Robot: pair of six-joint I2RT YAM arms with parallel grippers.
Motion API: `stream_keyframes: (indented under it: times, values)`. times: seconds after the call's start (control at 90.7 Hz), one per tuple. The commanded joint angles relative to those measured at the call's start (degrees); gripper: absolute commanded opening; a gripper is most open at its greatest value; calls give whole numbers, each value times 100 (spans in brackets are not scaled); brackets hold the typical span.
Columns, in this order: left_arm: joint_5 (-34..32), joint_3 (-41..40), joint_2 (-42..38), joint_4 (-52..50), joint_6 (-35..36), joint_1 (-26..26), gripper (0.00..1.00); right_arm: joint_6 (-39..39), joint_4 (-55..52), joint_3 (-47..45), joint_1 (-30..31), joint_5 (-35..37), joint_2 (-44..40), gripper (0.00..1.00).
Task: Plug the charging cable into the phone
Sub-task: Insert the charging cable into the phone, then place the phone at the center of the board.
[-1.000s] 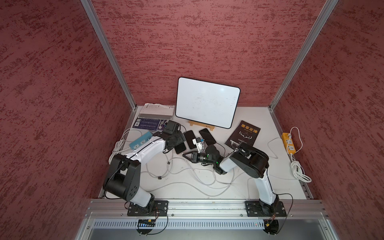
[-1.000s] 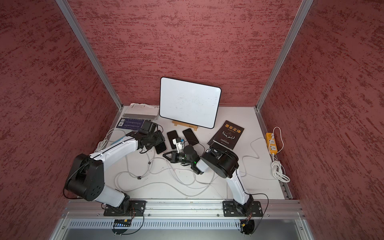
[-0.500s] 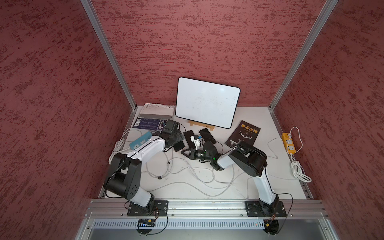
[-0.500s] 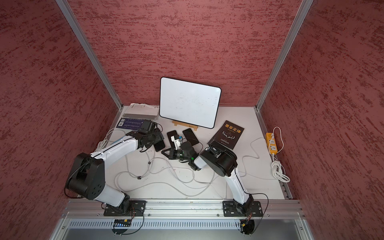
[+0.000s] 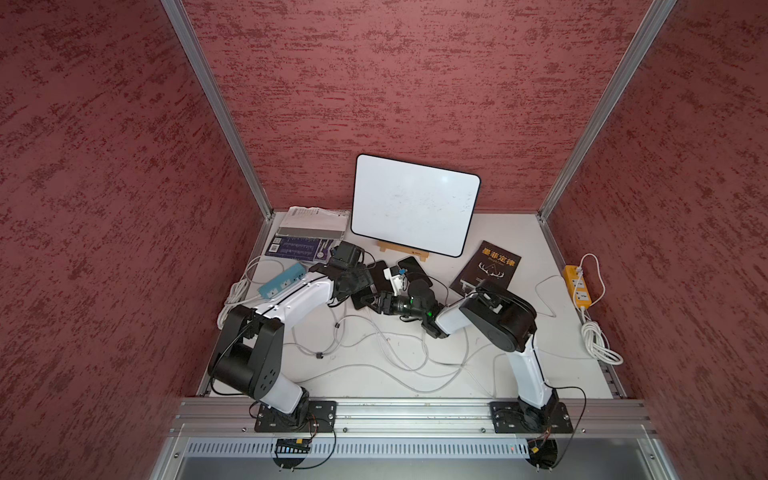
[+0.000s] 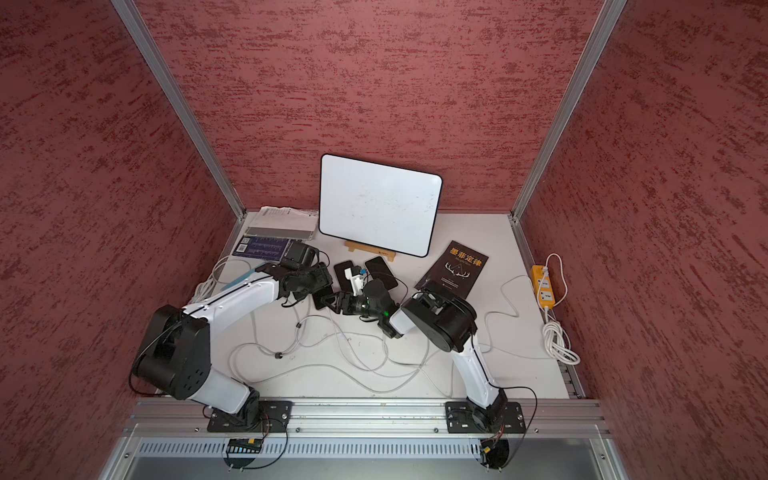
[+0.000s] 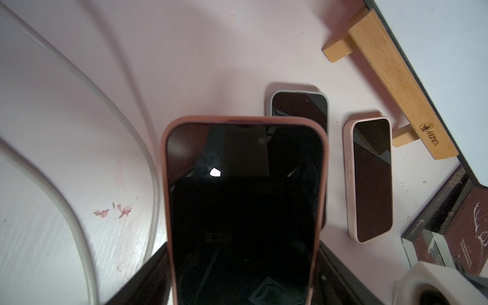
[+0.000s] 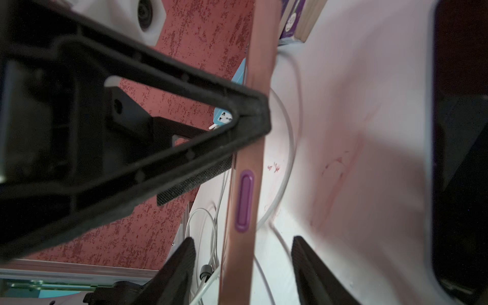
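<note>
A: Where is the phone (image 7: 243, 206)?

B: In the left gripper (image 7: 243, 285), which is clamped on it across its width. Its black fingers (image 7: 142, 277) show at both long edges in the left wrist view. The phone looks lifted clear of the table (image 7: 211, 52), screen toward that camera.

A: Why hold it so?

B: My guess is that it's to steady the phone in the air, so a plug can be pushed in without it sliding. But the camera dot is at the far end, so the port end should lie down by the gripper, and I cannot see it.

A: How does it look?

B: It has a dark, blank screen with one bright glint and a salmon-pink case. A purple side button (image 8: 244, 200) shows edge-on from the right wrist.

A: And the right gripper (image 8: 243, 239)?

B: Released. Its fingertips (image 8: 184, 253) stand apart on either side of the phone's thin edge, with a gap at each, and it holds nothing.

A: The charging cable (image 7: 155, 179)?

B: I take this white lead for it. It lies loose on the table just beside the phone, and no plug shows. Farther off, two other phones (image 7: 369, 179) lie flat near the wooden stand (image 7: 390, 74).
</note>
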Motion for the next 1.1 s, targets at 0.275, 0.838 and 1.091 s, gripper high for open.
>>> stream_keyframes:
  times: [0.275, 0.838, 1.091]
  values:
    - [-283, 295, 343, -93, 22, 86, 0, -948, -916, -1447, -196, 214, -1844, 73]
    - [-496, 2290, 2388, -1740, 143, 481, 2, -1660, -1612, -1741, -293, 849, -2627, 73]
    - [-1035, 2486, 2448, -2460, -20, 449, 78, -1677, -1554, -1892, -303, 852, -2838, 74]
